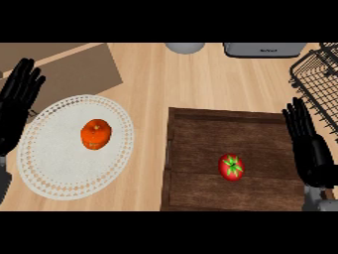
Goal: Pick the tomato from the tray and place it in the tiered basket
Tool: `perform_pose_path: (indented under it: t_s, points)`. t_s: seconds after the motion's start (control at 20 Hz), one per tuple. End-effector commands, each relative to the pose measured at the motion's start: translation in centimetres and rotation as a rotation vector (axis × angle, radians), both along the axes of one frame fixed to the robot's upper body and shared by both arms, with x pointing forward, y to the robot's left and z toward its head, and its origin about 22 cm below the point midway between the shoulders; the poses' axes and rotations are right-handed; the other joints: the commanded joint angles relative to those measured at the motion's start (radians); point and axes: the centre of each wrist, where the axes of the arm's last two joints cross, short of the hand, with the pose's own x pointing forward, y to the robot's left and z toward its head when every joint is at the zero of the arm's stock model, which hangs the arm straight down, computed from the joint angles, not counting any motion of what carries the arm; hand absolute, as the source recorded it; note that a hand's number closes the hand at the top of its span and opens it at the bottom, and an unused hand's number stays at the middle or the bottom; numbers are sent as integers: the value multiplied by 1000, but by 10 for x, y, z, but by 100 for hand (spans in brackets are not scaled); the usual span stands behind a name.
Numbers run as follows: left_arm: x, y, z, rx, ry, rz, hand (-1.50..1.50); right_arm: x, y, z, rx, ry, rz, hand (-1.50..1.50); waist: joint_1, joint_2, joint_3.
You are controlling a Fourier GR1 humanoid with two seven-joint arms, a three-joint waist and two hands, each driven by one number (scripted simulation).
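Dark wooden tray, built of rough planks w/ a raised rim, fills the near-centre of a pale wood-grain counter. On its middle planks lies the tomato: glossy red, oval, w/ a green star-shaped stem cap facing up.

Right hand, black and smooth, stands at the tray's right edge, fingers straight, held close together and pointing to the far side; it holds nothing. Tomato sits just left of this hand, apart from it, w/ bare plank between. Grey forearm shows below the wrist at the near-right corner.

Tiered basket, black wire mesh, rises at far right, beyond the right hand and well apart from the tomato.

Left of the tray: a round white lace-edged mat, w/ a squat orange fruit on its centre. Left hand rests at the left edge, fingers straight and slightly fanned, holding nothing.

Far side: a tan board at left, a grey rounded object and a grey appliance, both cut off by the frame.
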Motion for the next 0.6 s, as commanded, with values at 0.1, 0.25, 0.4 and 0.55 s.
perform_pose_path:
  t_s: [0.1, 0.25, 0.4, 0.55]
  points:
    - [-8, 5, -20, 148, 29, 78, 0, 20, 7, 44, 42, 19, 242, 150, 5, 29, 4]
    - [-14, 25, -30, 289, 87, 178, 0, 27, 25, 56, 99, 58, 459, 150, 20, 31, 5]
    - [-19, 18, -42, 262, 138, 168, 0, -3, -48, 19, -268, 271, -123, -150, -24, 33, -4]
    - [-7, -1, -60, 266, 140, 180, 0, -2, -36, 30, -180, 249, -154, -150, -14, 31, 3]
